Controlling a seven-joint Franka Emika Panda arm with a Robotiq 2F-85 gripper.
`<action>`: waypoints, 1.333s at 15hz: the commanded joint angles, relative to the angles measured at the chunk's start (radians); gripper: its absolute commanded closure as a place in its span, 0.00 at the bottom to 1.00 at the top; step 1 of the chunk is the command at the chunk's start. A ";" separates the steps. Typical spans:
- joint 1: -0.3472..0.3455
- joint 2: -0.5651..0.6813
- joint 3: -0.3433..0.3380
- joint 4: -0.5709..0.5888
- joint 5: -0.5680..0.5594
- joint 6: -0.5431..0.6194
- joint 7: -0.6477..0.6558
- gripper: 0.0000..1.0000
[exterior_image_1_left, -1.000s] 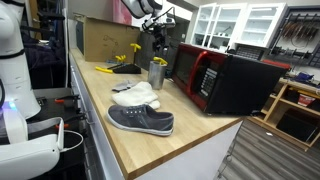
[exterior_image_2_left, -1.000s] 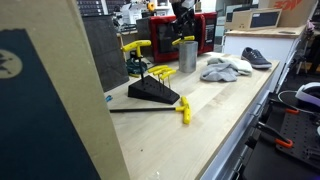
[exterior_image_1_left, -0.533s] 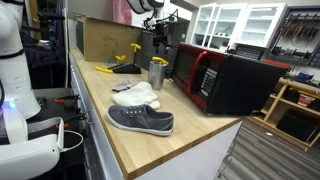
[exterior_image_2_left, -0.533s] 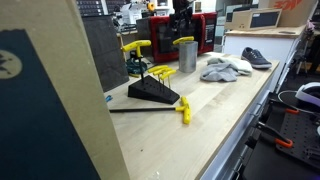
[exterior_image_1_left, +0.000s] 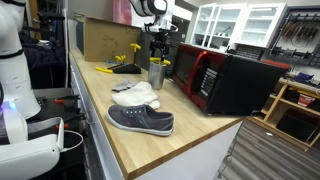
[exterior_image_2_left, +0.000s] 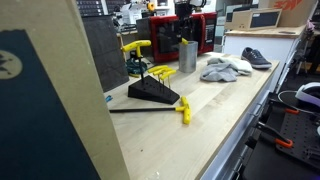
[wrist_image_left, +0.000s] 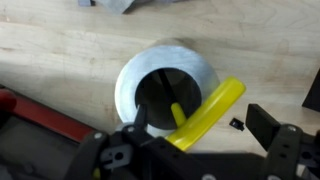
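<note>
Having opened, the claw (exterior_image_1_left: 158, 52) now hangs lower above the cup (exterior_image_1_left: 156, 75).

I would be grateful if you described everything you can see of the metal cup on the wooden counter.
The metal cup is a plain, dull silver cylinder with no handle showing. It stands upright on the wooden counter, beside the red microwave and apart from the white cloth. The wrist view shows its round open mouth and dark inside. A yellow handle leans in it, crossing the rim and sticking out. The tool hangs open just above.
</note>
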 joint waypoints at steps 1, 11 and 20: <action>0.001 -0.024 -0.010 0.028 0.002 -0.135 0.083 0.00; 0.031 -0.001 -0.025 0.100 -0.107 -0.232 0.411 0.00; 0.036 0.055 -0.031 0.189 -0.086 -0.256 0.537 0.00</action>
